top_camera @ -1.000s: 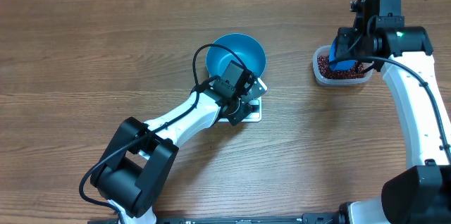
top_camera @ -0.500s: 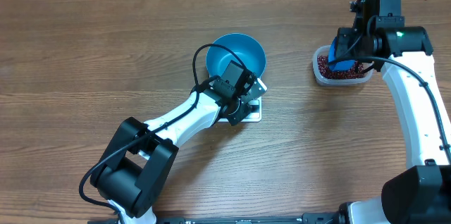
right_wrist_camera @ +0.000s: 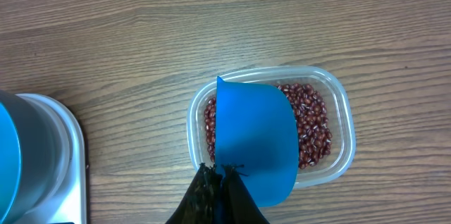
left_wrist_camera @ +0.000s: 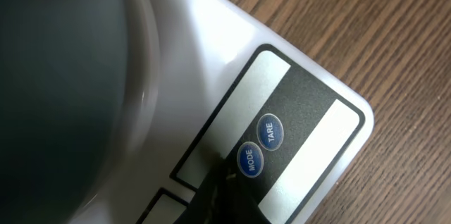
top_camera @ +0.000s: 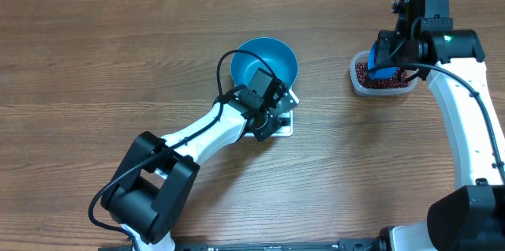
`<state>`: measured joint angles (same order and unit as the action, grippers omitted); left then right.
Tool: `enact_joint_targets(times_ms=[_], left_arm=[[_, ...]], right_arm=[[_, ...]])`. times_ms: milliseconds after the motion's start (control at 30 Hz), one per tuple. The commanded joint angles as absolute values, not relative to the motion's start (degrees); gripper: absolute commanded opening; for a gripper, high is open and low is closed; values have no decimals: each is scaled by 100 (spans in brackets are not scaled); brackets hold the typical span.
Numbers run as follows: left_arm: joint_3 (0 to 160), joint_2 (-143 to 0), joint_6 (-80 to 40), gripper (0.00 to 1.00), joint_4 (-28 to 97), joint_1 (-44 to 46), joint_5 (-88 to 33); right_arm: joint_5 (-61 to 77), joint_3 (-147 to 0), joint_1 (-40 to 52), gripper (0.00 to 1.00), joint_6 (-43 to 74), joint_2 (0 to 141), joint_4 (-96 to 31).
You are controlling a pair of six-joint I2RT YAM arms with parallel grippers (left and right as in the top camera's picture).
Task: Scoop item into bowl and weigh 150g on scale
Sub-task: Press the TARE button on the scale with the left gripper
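Above the beans (right_wrist_camera: 313,122), right fingers (right_wrist_camera: 210,194) clamp the scoop (right_wrist_camera: 254,139); left fingers (left_wrist_camera: 211,199) closed over scale (left_wrist_camera: 204,41).

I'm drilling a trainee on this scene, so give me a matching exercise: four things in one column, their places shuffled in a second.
Things:
1. blue bowl
2. red-brown beans
3. blue scoop
4. left gripper

Places:
A. in the clear tub
B. by the MODE button
C. on the white scale
D. in the shut right gripper, over the tub

Pairs: 1-C, 2-A, 3-D, 4-B
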<state>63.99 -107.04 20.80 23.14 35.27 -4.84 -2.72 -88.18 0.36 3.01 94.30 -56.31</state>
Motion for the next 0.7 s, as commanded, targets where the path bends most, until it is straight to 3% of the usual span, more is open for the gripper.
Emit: enact_joint_targets(times_ms=[0,667], left_arm=[[6180,-10940,2403,4,2410,3533,-622],[6112,-11100,2401,4,2298,3529,-593]], right_arm=[[-222,-9028,25,4,318,9389,-5586],[-222,-9028,25,4,318,9389,-5590]])
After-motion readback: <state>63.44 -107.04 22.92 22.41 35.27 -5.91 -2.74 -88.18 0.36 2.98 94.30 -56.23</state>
